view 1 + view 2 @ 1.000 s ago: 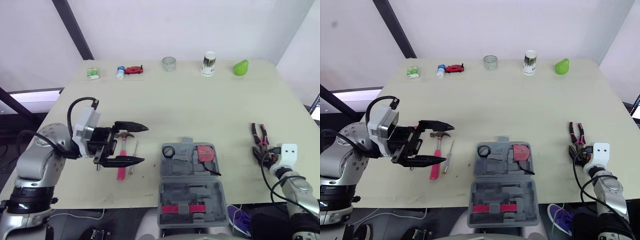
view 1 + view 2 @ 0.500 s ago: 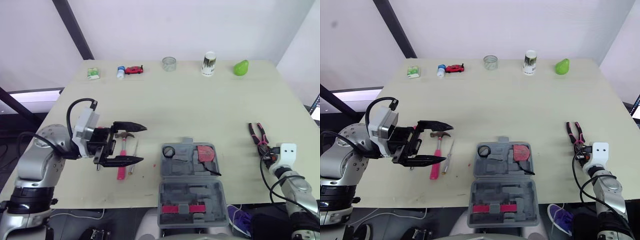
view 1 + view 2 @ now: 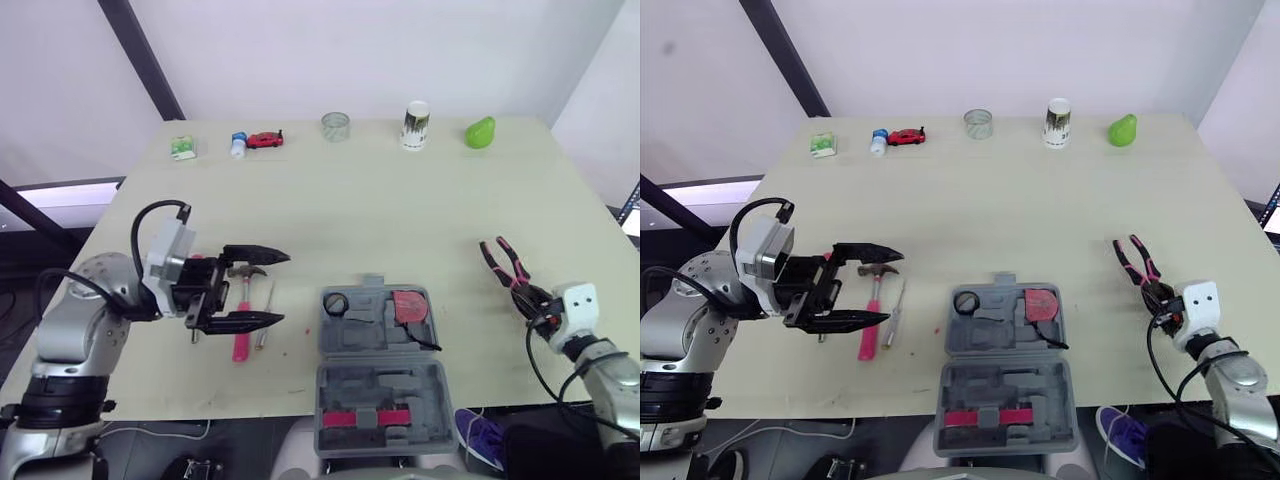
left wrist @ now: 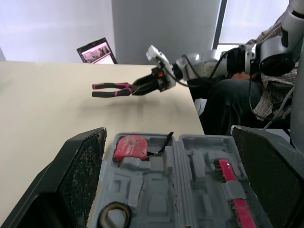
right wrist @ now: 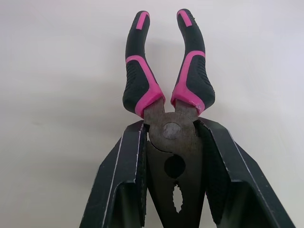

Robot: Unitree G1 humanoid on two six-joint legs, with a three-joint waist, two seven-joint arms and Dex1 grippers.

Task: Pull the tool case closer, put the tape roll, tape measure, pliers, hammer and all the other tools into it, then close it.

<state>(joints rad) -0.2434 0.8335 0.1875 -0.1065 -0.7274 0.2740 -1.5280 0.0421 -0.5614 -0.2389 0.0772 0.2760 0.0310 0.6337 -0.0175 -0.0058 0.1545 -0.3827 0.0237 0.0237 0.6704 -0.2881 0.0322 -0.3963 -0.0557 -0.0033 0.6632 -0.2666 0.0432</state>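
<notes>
Right gripper [image 5: 172, 132], jaws clamped on the pink-handled pliers [image 5: 138, 88], holds them just above the surface [image 3: 400, 220] right of the open tool case [image 3: 378, 352], while the left gripper [image 3: 285, 287] hovers, jaws wide apart, over the hammer [image 3: 242, 322].

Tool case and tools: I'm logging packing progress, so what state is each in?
Tool case: open, both halves flat.
Tape roll: inside the case.
Tape measure: inside the case.
Pliers: held above the table.
Right gripper: shut on the pliers.
Hammer: lying on the table.
Left gripper: open, empty.
</notes>
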